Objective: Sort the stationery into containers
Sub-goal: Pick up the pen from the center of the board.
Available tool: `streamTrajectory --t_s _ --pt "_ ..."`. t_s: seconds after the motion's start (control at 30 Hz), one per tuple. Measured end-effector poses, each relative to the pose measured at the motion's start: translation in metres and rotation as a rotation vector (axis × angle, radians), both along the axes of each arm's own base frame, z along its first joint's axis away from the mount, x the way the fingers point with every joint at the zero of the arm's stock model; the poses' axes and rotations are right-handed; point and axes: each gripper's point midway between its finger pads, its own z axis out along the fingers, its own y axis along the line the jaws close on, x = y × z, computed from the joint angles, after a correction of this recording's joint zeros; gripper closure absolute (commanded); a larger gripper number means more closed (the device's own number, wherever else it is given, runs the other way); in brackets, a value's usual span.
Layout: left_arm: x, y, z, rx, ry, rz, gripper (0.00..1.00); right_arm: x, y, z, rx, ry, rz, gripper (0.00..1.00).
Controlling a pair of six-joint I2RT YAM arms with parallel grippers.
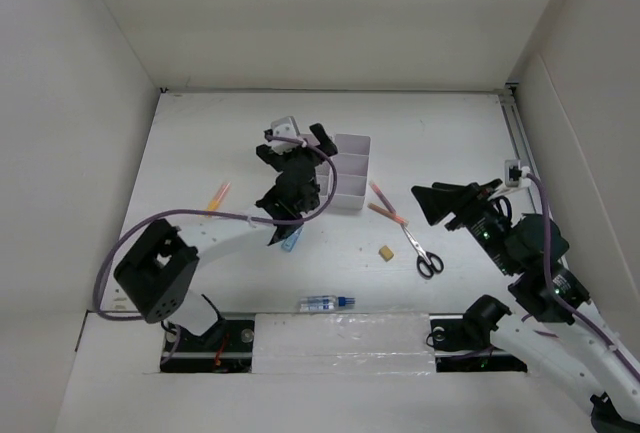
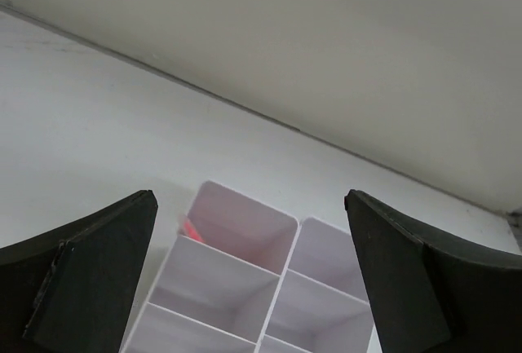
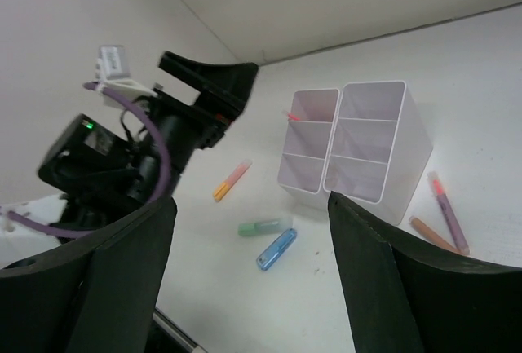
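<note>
Organizer (image 2: 216,288) stands mid-bench. A pink pen (image 2: 188,227) sits in its far-left compartment, and the other compartments in view appear empty. Left hand (image 2: 250,198) hangs directly above, fingers spread wide, holding nothing: released. Right hand (image 3: 251,202) is well off to the right, likewise spread and empty.

Loose on the bench (image 1: 200,133):
- two pens (image 1: 386,203) just right of the organizer
- scissors (image 1: 426,253)
- eraser (image 1: 385,251)
- bottle (image 1: 327,303)
- blue tube (image 3: 276,249)
- green marker (image 3: 263,227)
- an orange pen (image 1: 218,196) to the left

Assessment: a drop-off appears complete, and most of the sorting is outstanding. The next move calls for the left hand to lift clear and descend squarely on a nearby item, probably the marker or tube.
</note>
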Motion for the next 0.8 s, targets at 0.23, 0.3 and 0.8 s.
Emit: streamTrajectory --t_s 0.23,0.3,0.8 --pt "-0.03 0.056 0.055 -0.128 0.044 0.167 0.0 -0.001 -0.005 0.002 0.006 -0.01 -0.012 0.17" --pt "-0.041 0.074 0.061 -0.168 0.054 0.195 0.0 -0.002 -0.006 0.001 0.003 -0.012 -0.012 0.16" --pt "-0.103 0.11 0.007 -0.196 0.293 0.093 0.0 -0.001 0.005 -0.016 -0.146 0.004 0.048 0.11"
